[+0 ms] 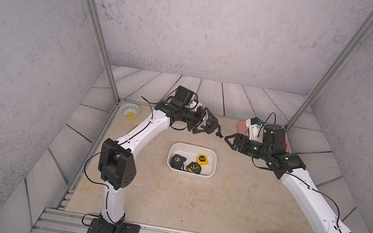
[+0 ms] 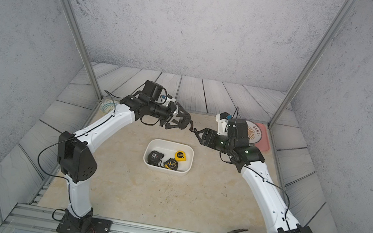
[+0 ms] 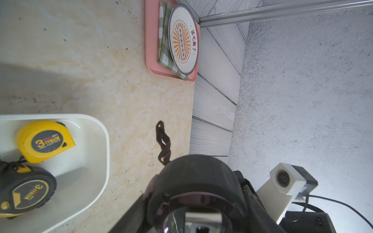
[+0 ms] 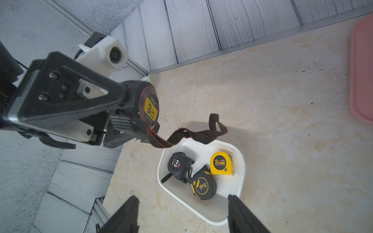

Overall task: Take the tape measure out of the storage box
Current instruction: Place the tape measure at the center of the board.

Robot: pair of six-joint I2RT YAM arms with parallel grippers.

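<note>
The white storage box (image 1: pixel 194 146) (image 2: pixel 170 142) sits mid-table and holds three tape measures: a yellow one (image 1: pixel 202 159), a black-and-yellow one (image 1: pixel 194 167) and a black one (image 1: pixel 177 161). Behind the box and well above the table, my left gripper (image 1: pixel 209 126) is shut on a further black tape measure (image 4: pixel 148 107) (image 3: pixel 191 177). Its black strap (image 4: pixel 193 134) dangles toward the right arm. My right gripper (image 4: pixel 182 199) (image 1: pixel 227 139) faces it from the right, open and holding nothing, its tips close to the strap's end.
At the back right corner lies a pink tray (image 3: pixel 151 40) carrying a patterned plate (image 3: pixel 182 40) and a green checked cloth (image 3: pixel 164 36). A small patterned bowl (image 1: pixel 129 110) stands at the back left. Metal frame posts rise at both back corners.
</note>
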